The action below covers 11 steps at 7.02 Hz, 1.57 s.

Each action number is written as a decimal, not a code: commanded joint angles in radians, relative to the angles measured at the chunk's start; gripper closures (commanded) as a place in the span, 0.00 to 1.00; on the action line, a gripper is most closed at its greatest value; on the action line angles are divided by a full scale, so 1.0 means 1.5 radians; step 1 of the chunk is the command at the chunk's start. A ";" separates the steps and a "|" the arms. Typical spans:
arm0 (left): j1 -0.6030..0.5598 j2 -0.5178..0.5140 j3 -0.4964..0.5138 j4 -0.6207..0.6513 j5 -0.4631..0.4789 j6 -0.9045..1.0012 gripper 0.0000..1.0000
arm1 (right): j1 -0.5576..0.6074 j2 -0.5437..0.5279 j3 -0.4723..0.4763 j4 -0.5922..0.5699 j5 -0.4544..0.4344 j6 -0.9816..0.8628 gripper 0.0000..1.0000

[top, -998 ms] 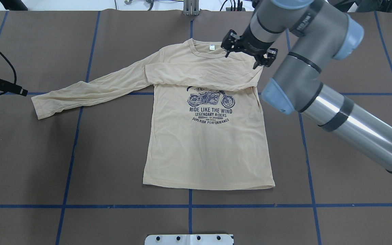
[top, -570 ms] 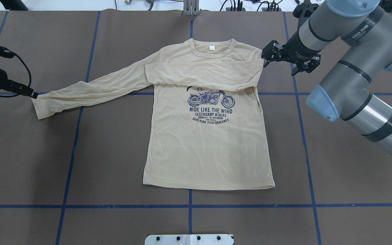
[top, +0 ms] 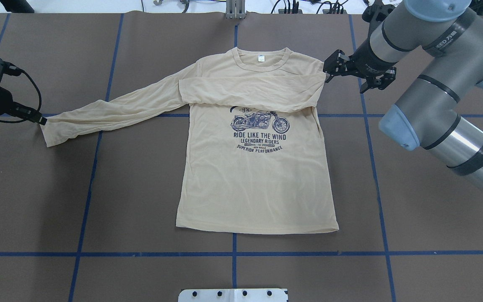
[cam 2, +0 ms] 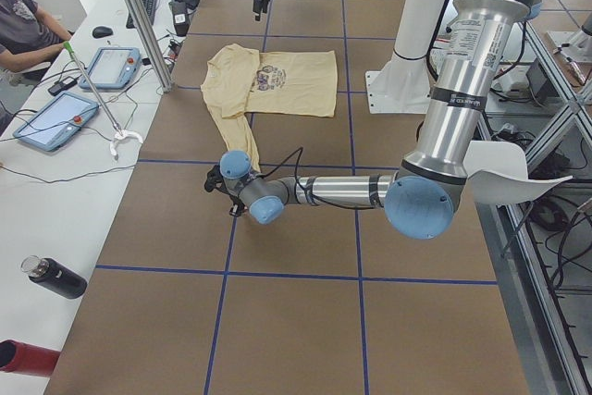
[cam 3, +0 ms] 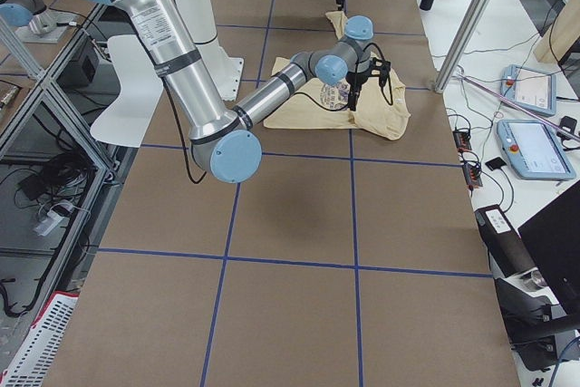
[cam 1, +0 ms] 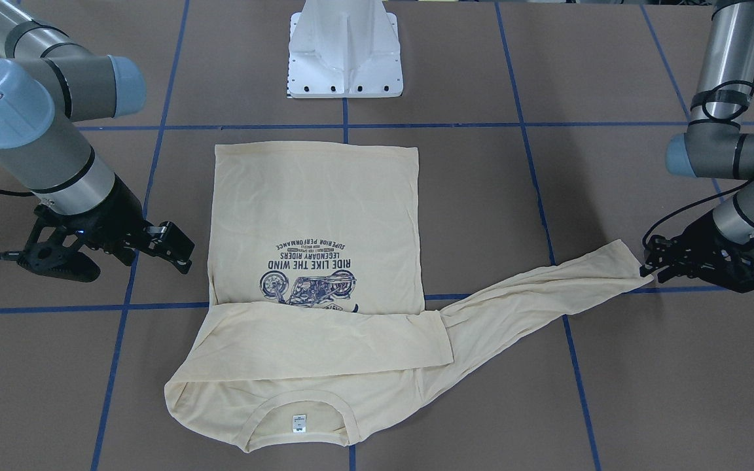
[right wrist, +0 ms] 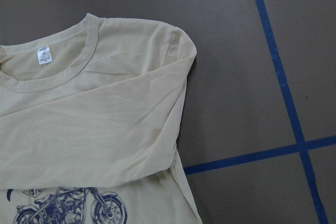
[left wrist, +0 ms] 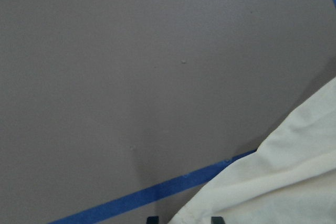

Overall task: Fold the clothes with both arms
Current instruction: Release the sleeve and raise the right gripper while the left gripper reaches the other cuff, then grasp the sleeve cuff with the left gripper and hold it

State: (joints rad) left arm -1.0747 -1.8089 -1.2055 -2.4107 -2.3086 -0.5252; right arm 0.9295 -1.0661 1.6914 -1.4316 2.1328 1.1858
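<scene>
Jaws on my left arm point(cam 1: 753, 203) gape astride the cuff point(cam 1: 622, 257) of a thin shirt point(top: 254, 188), likely limp (pinch there); right arm's point(top: 430, 96) are wide open.

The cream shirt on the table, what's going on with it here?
A pale cream-yellow long-sleeved T-shirt lies print up on the brown table, partway through being folded by two robot arms. One sleeve is already folded across the chest. The right gripper hangs beside that shoulder, off the fabric. The other sleeve lies stretched out sideways, and the left gripper is at its cuff. Whether its fingers have closed on it is unclear.
</scene>
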 commanded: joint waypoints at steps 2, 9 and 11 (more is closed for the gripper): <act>0.002 -0.001 0.006 0.000 0.000 0.000 0.58 | 0.000 0.000 0.004 -0.001 -0.001 0.000 0.00; 0.007 -0.003 -0.080 0.010 -0.136 -0.048 1.00 | 0.022 -0.064 0.054 -0.002 0.002 -0.028 0.00; 0.007 -0.010 -0.071 0.007 -0.093 -0.060 1.00 | 0.026 -0.072 0.058 -0.001 0.000 -0.045 0.00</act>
State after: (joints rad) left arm -1.0643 -1.8218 -1.3113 -2.3994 -2.4813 -0.6028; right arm 0.9642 -1.1632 1.7727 -1.4335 2.1337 1.1321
